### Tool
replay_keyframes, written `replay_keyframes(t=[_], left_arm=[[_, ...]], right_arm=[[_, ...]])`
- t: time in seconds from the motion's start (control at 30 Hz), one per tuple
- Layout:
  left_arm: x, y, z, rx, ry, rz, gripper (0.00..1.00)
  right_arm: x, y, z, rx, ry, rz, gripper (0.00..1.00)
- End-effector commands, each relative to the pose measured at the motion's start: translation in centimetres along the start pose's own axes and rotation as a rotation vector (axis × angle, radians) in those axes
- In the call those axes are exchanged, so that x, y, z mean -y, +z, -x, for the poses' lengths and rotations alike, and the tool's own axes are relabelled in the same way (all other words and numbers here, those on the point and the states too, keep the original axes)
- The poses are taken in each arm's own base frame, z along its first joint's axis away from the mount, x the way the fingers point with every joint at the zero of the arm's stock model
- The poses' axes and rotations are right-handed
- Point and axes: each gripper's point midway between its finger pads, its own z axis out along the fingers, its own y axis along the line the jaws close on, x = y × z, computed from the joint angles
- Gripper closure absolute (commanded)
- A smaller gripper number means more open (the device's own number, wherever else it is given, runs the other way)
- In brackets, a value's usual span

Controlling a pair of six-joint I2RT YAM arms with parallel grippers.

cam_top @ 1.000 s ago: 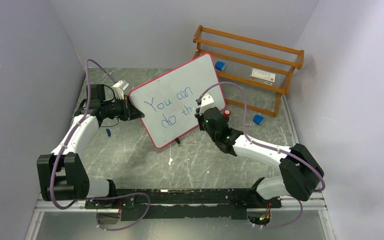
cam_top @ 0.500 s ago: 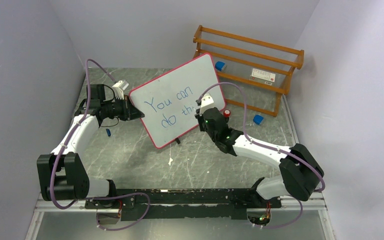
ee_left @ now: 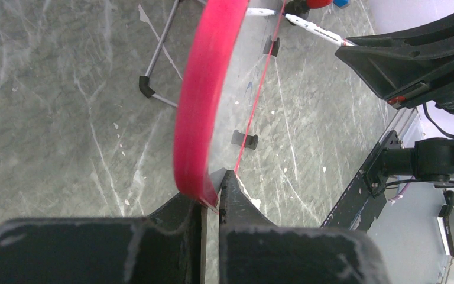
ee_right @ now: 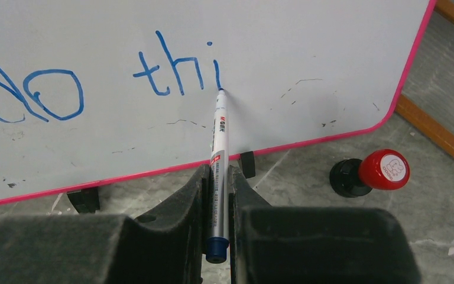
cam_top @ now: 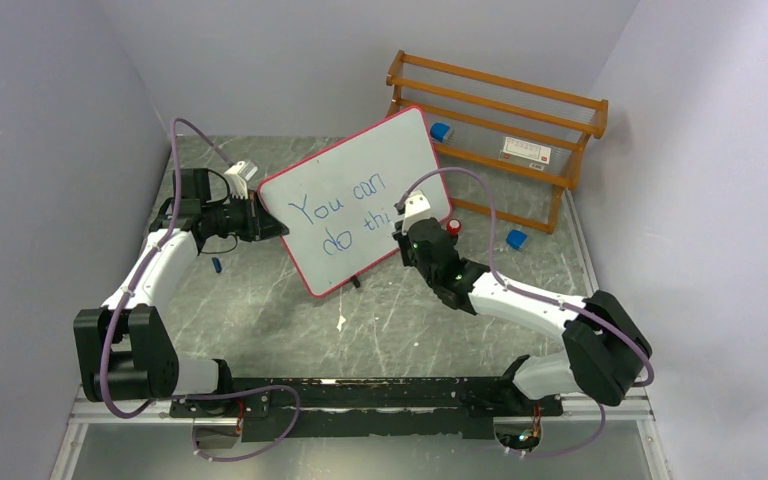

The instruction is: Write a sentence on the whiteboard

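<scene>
Left hand (ee_left: 211,192): pinching board (ee_left: 201,106) frame at left.
Right hand (ee_right: 217,176): pinching pen (ee_right: 219,133), tip touching sentence (ee_right: 168,62) after "thi".
Risk: hard push tilting board, skewing final "s".

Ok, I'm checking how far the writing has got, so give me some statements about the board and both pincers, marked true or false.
The right pincer grips a marker whose tip touches the whiteboard. True.
The sentence is finished. False: it reads "You can do thi"; the final letter is missing.
The left pincer is shut on the whiteboard's pink edge. True.
A red-topped stamp lies on the whiteboard. False: the stamp stands on the table beside its corner.
</scene>
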Motion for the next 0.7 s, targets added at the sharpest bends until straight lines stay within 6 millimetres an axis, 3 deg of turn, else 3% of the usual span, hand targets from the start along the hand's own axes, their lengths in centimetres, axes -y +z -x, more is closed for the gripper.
replay_keyframes(t=[0.0,0.17,0.67], left_arm=[[-5.2,0.2,-1.3,-0.048,0.053,0.237,0.95],[-5.2,0.2,-1.4,-0.050,0.053,0.235,0.95],[-5.1,0.2,-1.3,-0.050,0.057,0.233,0.95]], right_arm=[[1.2,-0.8,1.9,0.069,0.033,-0.039,1.00],[2.0,-0.5,2.9,0.101,0.056,-0.052,1.00],[1.8,1.0,3.4,0.119,0.056,-0.046,1.00]])
